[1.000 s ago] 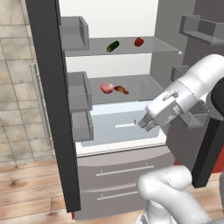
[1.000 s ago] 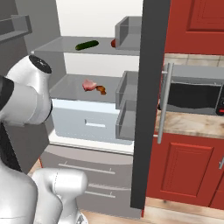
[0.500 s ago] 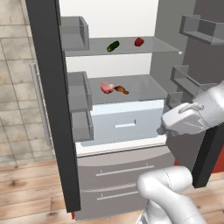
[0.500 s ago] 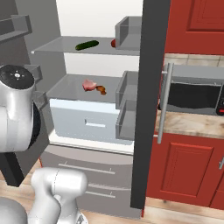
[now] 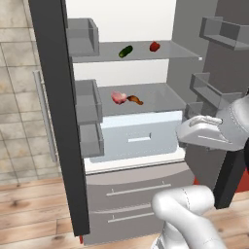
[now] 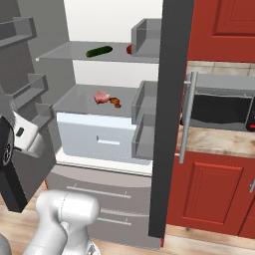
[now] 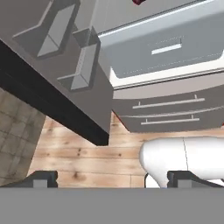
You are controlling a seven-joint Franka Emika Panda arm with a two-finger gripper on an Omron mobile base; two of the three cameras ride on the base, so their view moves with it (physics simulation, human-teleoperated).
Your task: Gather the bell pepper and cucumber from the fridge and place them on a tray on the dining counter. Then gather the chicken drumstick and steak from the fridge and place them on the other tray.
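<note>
Pulled back since a second ago — arm has swung out of the fridge (image 5: 146, 97) opening toward the right door, hand no longer in front of the pale drawer (image 5: 138, 138).

Left base view: forearm lies roughly level at the right edge, wrist just beside the right door's lower bins. Upper glass shelf holds the cucumber (image 5: 125, 51) and the bell pepper (image 5: 154, 46), apart from each other. Next shelf down: the steak (image 5: 118, 97) with the chicken drumstick (image 5: 135, 100) just beside it. Both doors stand open, the opening between them is unobstructed.

Right base view: dark wrist link low at the left edge, in front of the left-side door. Cucumber (image 6: 99, 51) in plain sight on the top shelf; pepper (image 6: 129, 49) mostly hidden behind a door bin (image 6: 147, 37). Steak (image 6: 102, 96) and drumstick (image 6: 116, 102) on the lower shelf. Shelf fronts all clear of the arm.

Hand view: camera looks down past the door bins at the drawer, the two lower freezer fronts and the wood floor (image 7: 83, 153). Gripper (image 7: 111, 178) — tips sit wide apart at the bottom corners, released, nothing between them.
</note>
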